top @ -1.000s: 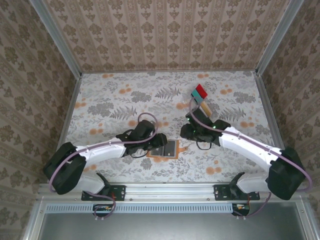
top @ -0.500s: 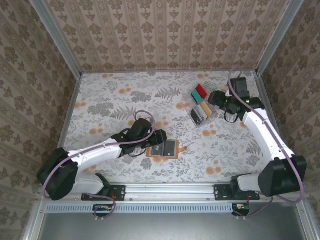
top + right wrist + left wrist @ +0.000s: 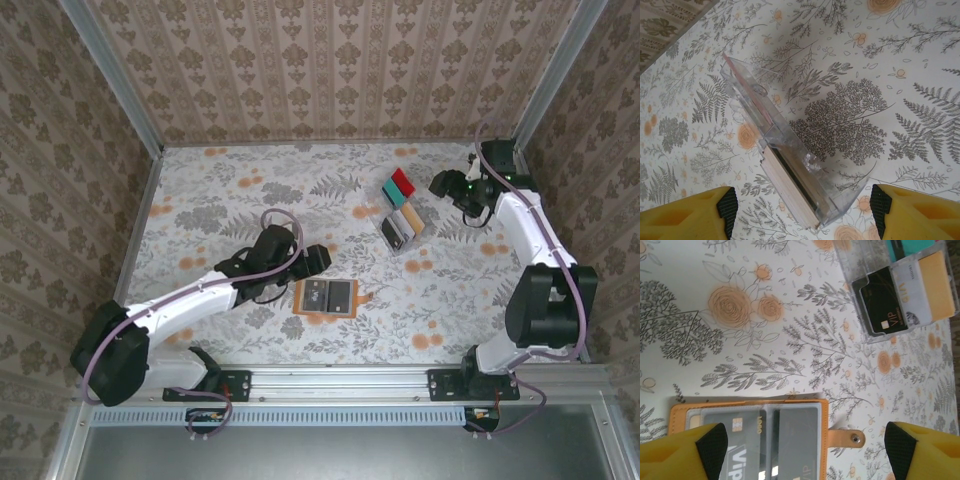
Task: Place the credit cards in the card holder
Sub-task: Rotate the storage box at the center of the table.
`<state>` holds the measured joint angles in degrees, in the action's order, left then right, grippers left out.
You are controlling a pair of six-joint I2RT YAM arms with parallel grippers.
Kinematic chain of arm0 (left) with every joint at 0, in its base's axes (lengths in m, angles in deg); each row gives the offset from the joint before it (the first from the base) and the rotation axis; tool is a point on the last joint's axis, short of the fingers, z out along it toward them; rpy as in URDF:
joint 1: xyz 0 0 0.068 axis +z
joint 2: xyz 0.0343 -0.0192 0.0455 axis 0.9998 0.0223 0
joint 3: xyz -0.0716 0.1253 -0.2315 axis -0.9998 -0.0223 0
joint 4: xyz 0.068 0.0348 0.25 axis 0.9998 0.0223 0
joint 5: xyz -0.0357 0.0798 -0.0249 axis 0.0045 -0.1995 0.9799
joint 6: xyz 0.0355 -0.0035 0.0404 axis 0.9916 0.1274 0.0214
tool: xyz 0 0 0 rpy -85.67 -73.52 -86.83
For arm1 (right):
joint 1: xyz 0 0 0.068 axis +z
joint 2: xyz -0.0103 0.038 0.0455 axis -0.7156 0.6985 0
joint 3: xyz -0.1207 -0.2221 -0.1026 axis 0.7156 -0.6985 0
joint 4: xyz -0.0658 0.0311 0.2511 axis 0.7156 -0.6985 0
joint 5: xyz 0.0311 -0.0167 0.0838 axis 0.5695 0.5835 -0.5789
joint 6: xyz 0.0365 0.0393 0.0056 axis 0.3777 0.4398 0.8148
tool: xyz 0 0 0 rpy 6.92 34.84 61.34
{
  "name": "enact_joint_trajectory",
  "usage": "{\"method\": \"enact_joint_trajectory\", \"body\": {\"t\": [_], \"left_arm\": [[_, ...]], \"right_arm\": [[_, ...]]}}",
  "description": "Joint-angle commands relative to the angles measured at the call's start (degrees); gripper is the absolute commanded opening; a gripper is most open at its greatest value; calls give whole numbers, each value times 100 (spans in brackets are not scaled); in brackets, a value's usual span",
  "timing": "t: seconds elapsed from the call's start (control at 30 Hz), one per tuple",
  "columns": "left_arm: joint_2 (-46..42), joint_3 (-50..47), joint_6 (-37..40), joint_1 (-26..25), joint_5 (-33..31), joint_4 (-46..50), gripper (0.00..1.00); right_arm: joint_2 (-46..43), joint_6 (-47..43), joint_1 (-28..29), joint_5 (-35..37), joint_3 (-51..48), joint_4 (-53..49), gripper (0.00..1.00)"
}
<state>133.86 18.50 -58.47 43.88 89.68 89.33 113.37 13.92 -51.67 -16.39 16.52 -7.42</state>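
Observation:
The orange-tan card holder (image 3: 298,300) lies open and flat near the table's front, with two dark cards (image 3: 327,295) in its slots. Left of and just above it hovers my left gripper (image 3: 317,259), open. In the left wrist view the card holder (image 3: 823,435) lies under my left gripper (image 3: 806,447), whose fingers hold nothing. More credit cards sit in a clear tray (image 3: 382,222): red (image 3: 403,181), teal (image 3: 393,190), beige (image 3: 411,216) and black (image 3: 392,233). My right gripper (image 3: 443,185) stands open, right of the tray and apart from it. In the right wrist view that gripper (image 3: 803,206) faces the tray (image 3: 765,100) edge-on.
The holder's snap strap (image 3: 847,438) sticks out flat to its right. Patterned walls and metal rails enclose the table, and the right rail (image 3: 535,220) runs close behind my right arm. Bare floral tabletop (image 3: 220,200) spreads across the left and back.
My right arm swung from beside the holder at mid-table out to the far right, past the tray. My left gripper lifted back off the holder. Both grippers' jaws spread wider.

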Motion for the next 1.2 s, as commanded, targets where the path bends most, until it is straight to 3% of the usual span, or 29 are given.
{"method": "enact_joint_trajectory", "body": {"t": [0.0,0.37,0.77,0.97,1.07,1.17], "left_arm": [[145,278,240,82,161,21,86],[189,176,53,81,242,-100,86],[196,105,13,81,259,-141,86],[209,92,17,81,318,-185,86],[163,80,31,85,317,-185,86],[117,62,71,89,308,-159,86]], "right_arm": [[298,-62,-34,-587,161,130,74],[1153,205,231,-1713,91,613,72],[962,-105,703,-1712,-388,495,69],[882,-278,1013,-1146,-330,155,66],[561,-420,1199,-427,-172,-191,68],[281,-475,1406,835,86,-748,69]]}}
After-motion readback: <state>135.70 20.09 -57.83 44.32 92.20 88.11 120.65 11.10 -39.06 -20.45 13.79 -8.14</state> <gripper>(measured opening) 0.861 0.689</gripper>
